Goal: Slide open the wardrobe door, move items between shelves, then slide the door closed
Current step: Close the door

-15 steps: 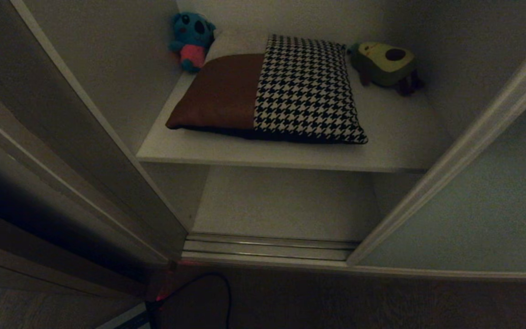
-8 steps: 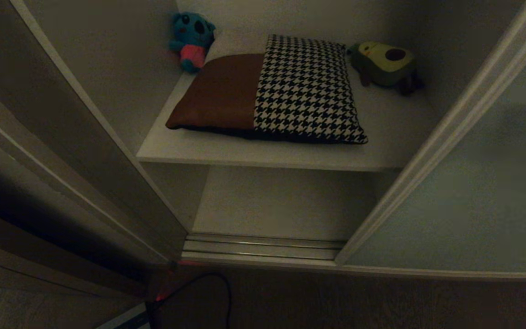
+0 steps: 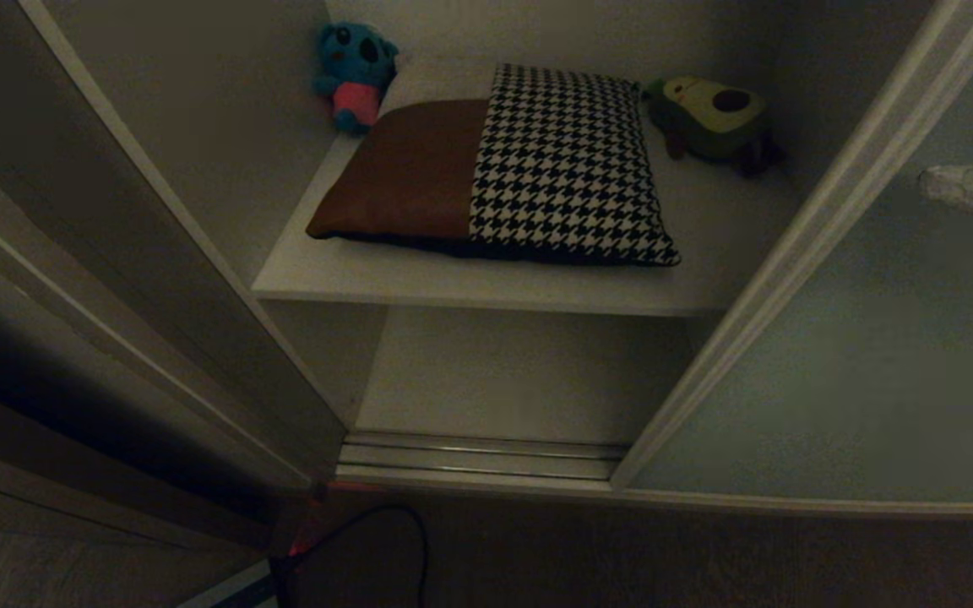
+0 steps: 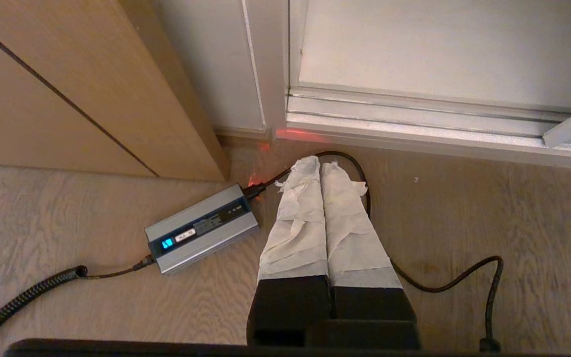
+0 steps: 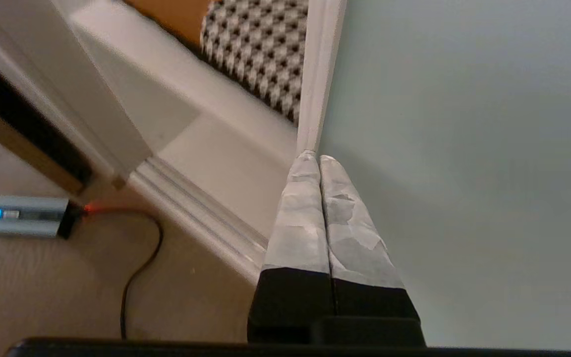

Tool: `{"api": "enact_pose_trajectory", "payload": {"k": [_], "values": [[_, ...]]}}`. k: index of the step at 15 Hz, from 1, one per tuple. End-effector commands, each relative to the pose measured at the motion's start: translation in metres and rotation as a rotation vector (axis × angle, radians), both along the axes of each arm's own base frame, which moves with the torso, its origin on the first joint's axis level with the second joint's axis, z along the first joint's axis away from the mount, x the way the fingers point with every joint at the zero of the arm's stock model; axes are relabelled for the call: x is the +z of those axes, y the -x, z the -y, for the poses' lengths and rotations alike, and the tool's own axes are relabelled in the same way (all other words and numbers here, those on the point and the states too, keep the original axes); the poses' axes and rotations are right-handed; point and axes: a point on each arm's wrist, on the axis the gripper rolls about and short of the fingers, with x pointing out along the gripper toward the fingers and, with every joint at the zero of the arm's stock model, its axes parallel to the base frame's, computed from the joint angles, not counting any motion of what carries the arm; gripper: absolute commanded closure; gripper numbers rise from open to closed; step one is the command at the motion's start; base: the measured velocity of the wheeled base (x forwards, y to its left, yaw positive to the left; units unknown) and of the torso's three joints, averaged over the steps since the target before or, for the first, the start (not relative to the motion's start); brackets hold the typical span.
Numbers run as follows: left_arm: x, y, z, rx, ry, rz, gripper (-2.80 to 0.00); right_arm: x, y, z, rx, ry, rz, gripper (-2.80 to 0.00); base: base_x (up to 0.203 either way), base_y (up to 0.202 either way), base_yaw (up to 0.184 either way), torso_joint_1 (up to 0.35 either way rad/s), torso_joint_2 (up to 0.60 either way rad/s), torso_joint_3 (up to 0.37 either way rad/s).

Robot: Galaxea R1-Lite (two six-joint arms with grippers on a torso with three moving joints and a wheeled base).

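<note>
So the right pincer (image 5: 319, 157) is clenched with nothing in it, tips at the sliding wardrobe door (image 3: 875, 363) frame on the right of the frame, probably to push it sideways rather than grab it. The houndstooth cushion (image 3: 567, 165) sits on the upper shelf (image 3: 486, 287), top centre. The left pincer (image 4: 321, 168), clenched too, is parked over the floor near a power brick (image 4: 201, 228).

A blue plush toy (image 3: 354, 74) with a pink belly sits in the far left corner, an avocado plush (image 3: 713, 118) in the far right. On the wood-grain floor (image 4: 92, 277) lies a silver-grey power brick (image 4: 201, 229), blue light lit, with black cables (image 4: 444, 277) trailing.
</note>
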Motion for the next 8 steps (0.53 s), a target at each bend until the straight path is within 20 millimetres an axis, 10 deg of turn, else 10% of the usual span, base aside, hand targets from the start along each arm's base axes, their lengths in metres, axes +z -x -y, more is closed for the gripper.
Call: {"api": "enact_pose_trajectory", "payload": {"k": [1, 8], "values": [[0.0, 0.0, 0.0, 0.0, 0.0, -0.001, 0.0, 0.001, -0.007, -0.003, -0.002, 0.0, 0.0, 0.0, 0.0, 0.0, 0.0, 0.0, 0.0, 0.0], [0.0, 0.0, 0.0, 0.0, 0.0, -0.001, 0.0, 0.009, -0.018, -0.007, -0.01, -0.015, 0.041, 0.0, 0.0, 0.0, 0.0, 0.0, 0.0, 0.0]]}}
